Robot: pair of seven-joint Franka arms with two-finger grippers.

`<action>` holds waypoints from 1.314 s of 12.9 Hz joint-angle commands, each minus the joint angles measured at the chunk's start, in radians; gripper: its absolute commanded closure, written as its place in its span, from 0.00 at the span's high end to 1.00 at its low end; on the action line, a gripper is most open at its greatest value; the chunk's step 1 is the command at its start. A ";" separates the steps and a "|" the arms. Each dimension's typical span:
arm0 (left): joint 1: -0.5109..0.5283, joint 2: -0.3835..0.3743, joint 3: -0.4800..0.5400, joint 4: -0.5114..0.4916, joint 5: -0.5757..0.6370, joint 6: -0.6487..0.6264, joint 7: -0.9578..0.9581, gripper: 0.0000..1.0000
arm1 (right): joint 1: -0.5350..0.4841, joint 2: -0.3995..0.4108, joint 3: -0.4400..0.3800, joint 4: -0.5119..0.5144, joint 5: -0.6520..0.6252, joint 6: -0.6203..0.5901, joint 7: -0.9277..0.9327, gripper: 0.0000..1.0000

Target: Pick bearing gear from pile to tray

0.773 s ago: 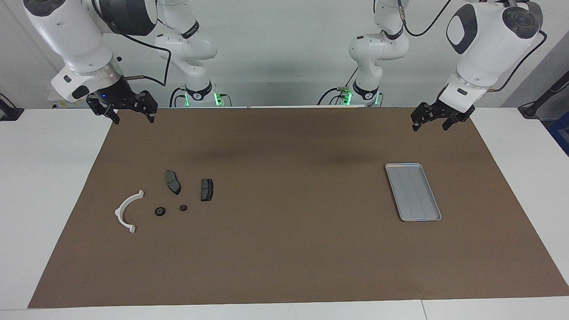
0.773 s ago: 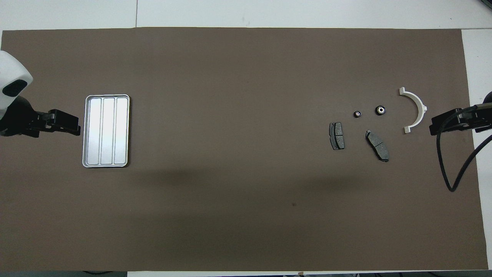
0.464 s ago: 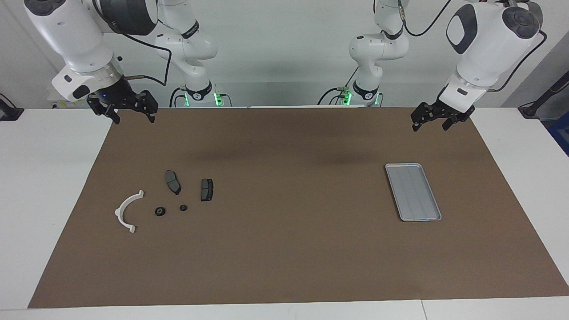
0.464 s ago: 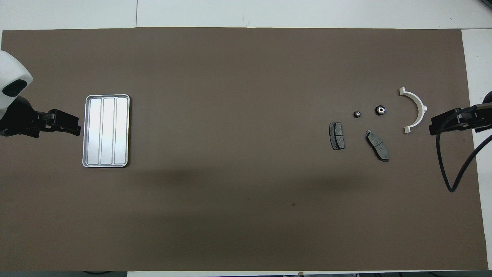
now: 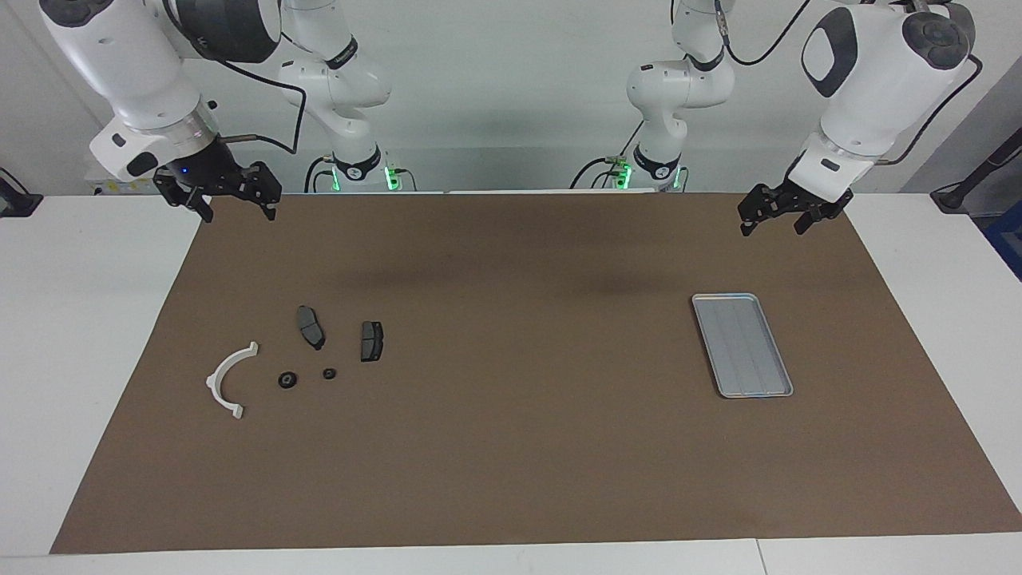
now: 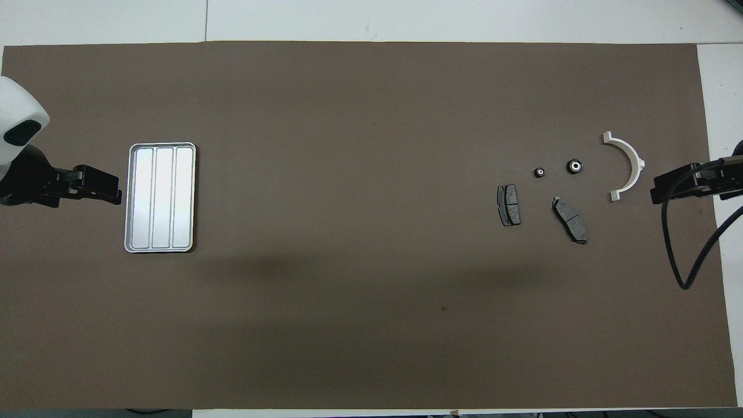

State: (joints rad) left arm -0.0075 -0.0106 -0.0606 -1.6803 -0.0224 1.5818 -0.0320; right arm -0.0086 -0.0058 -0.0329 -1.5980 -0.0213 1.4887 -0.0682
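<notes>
On the desk in the facing view, a brown mat (image 5: pixel 527 367) carried every part. The pile sat toward the right arm's end: a white curved arc (image 5: pixel 229 380), 2 dark grey pad-shaped pieces (image 5: pixel 310 327) (image 5: pixel 371 340) and 2 small black round pieces, the larger (image 5: pixel 287 380) just beside the arc and the smaller (image 5: pixel 329 373) a little farther along. None of them touched another. The silver tray (image 5: pixel 742 344) lay well apart, toward the left arm's end, with nothing in it. The right gripper (image 5: pixel 234 205) hung in the air over the mat at its own end, its jaws spread wide and holding nothing. The left gripper (image 5: pixel 771 222) hung over the mat near the tray, jaws likewise wide and empty.

From overhead, the tray (image 6: pixel 160 146) showed 3 long floor panels and a raised rim. The left gripper (image 6: pixel 98 188) overlapped the mat just beside the tray's long side. The right gripper (image 6: pixel 673 184) showed just beside the arc (image 6: pixel 628 166). The 2 round pieces (image 6: pixel 574 166) (image 6: pixel 539 172) lay farther from the robots than the 2 pads (image 6: pixel 508 205) (image 6: pixel 570 219).
</notes>
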 commanded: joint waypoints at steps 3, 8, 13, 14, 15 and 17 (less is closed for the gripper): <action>0.001 -0.015 0.001 -0.015 -0.001 0.012 0.001 1.00 | 0.001 0.003 -0.001 -0.008 0.009 0.076 -0.030 1.00; 0.003 -0.015 0.001 -0.015 -0.001 0.012 0.001 1.00 | -0.016 0.081 -0.002 -0.019 0.009 0.183 -0.053 1.00; 0.001 -0.015 0.001 -0.015 -0.001 0.012 0.001 1.00 | -0.039 0.162 -0.002 -0.091 0.009 0.341 -0.087 1.00; 0.001 -0.015 0.001 -0.015 -0.001 0.012 0.001 1.00 | -0.045 0.176 -0.004 -0.112 0.009 0.382 -0.099 1.00; 0.001 -0.015 0.001 -0.015 -0.001 0.012 0.001 1.00 | -0.053 0.199 -0.004 -0.117 0.009 0.409 -0.107 1.00; 0.001 -0.015 0.001 -0.015 -0.001 0.012 0.001 1.00 | -0.057 0.243 -0.004 -0.119 0.009 0.462 -0.107 1.00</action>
State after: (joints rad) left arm -0.0075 -0.0106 -0.0606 -1.6803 -0.0224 1.5818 -0.0320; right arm -0.0564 0.2140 -0.0385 -1.7030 -0.0212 1.9043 -0.1471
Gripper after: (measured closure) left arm 0.000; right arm 0.000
